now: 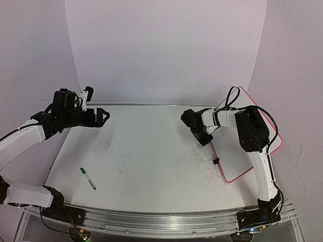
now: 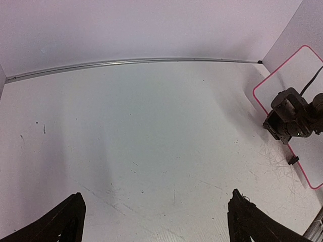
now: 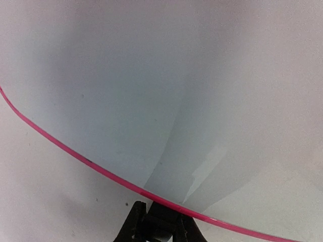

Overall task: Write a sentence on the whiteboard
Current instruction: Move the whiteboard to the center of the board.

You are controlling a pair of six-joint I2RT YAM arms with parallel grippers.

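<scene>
Top view first: the whiteboard lies on the far right side of the table, close to the right wall, its red-pink rim facing the middle of the table. The right gripper is down at that left rim, and 1 small black clip sits on the same rim just nearer the arm bases. Over on the left, the left gripper hangs above the table's far left corner, well apart from the board. A green marker lies alone on the near left of the table, touched by neither arm.

Left wrist view now: the left gripper is released, its 2 dark fingers spread wide with only bare table between them. At the right edge of this view stands the whiteboard, and the right gripper is pressed against its rim.

Right wrist view: the right gripper is clenched on the whiteboard, fingers pinching a black clip at the pink rim at the bottom of the view, glossy white surface stretching beyond.
</scene>
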